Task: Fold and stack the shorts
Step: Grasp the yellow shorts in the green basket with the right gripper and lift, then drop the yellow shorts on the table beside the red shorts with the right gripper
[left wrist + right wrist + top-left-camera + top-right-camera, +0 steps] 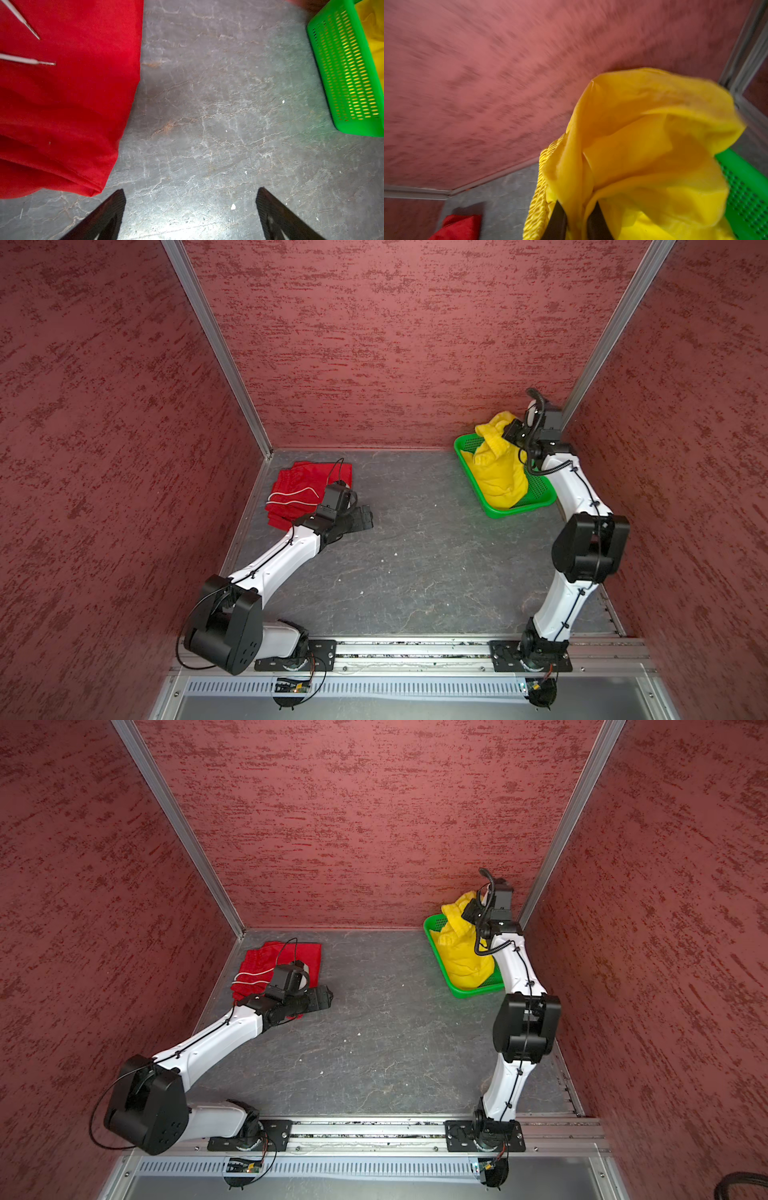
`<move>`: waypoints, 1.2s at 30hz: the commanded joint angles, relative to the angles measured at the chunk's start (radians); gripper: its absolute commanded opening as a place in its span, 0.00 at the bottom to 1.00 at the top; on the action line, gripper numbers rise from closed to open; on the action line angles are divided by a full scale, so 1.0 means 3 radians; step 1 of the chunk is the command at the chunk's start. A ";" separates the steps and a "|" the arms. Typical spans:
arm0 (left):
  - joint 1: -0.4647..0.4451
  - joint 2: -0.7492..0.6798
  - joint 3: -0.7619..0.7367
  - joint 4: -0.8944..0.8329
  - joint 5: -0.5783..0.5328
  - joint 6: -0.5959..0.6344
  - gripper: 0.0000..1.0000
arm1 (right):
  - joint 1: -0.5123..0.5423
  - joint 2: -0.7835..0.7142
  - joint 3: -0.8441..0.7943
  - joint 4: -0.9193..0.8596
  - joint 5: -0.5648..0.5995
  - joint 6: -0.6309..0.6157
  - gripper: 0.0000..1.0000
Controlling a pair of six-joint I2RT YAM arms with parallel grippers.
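Two pairs of shorts are within my reach, one near each of my grippers. My right gripper (577, 209) is clenched on a bunch of the yellow shorts (643, 145). In the right wrist view both dark fingers (558, 224) pinch a fold of the cloth between them. The ribbed elastic waistband (538, 197) hangs just beside one finger. In both top views that gripper sits at the top of the yellow heap, close to the back wall (415, 344). The rest of the cloth hangs below it into the green basket (536, 499), whose perforated floor shows beside the cloth. How much of the shorts rests on the basket floor I cannot tell.

My left gripper (190, 193) is released, its jaws spread wide over the bare grey table (207, 124) with nothing between them. The red shorts (62, 104) lie folded on the table just beside it, on the side away from the basket. One corner of the cloth is near a fingertip but apart from it. Their white drawstring (27, 60) lies across the red cloth, farther from the fingers. In both top views my left wrist covers part of the red shorts' near edge. The basket stands well apart from this gripper, across open table.
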 commanded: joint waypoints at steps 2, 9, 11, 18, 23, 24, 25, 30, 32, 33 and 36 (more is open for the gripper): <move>-0.0026 -0.0207 0.0084 0.0037 -0.0059 0.0149 0.98 | 0.0003 -0.0488 0.0173 0.0476 -0.0431 0.0065 0.00; -0.0029 -0.0472 0.0081 0.0057 -0.0178 0.0249 0.98 | 0.0024 -0.1039 0.0221 0.0855 -0.1054 0.0261 0.00; -0.0032 -0.0517 0.0069 0.0066 -0.0211 0.0282 0.98 | 0.0029 -0.1113 0.0293 0.0891 -0.1235 0.0346 0.00; -0.0034 -0.0689 -0.0015 0.0079 -0.0272 0.0390 0.97 | 0.0308 -0.1105 0.0644 0.0738 -0.1883 0.0523 0.00; -0.0029 -0.0814 -0.0146 0.0116 -0.0406 0.0411 0.96 | 0.0928 -0.0982 0.0923 0.0001 -0.1612 0.0015 0.00; -0.0023 -0.0840 -0.0172 0.0105 -0.0459 0.0413 0.96 | 0.1051 -0.0930 0.0931 -0.0043 -0.1627 0.0014 0.00; -0.0024 -0.0866 -0.0192 0.0083 -0.0518 0.0406 0.96 | 0.1141 -0.0892 0.0922 -0.0037 -0.1660 0.0031 0.00; 0.0123 -0.1080 -0.0207 -0.0250 -0.0995 0.0263 0.98 | 0.1698 -0.0657 0.0827 -0.0030 -0.1713 0.0057 0.00; 0.0305 -0.1225 -0.0232 -0.0358 -0.0996 0.0194 0.98 | 0.1892 -0.0542 0.0803 -0.0038 -0.1736 0.0073 0.00; 0.0424 -0.1324 -0.0252 -0.0396 -0.0959 0.0170 0.98 | 0.1986 -0.0488 0.0805 -0.0032 -0.1780 0.0111 0.00; 0.0706 -0.1626 -0.0322 -0.0460 -0.0809 0.0204 0.97 | 0.2205 -0.0440 0.0582 0.0324 -0.2044 0.0365 0.00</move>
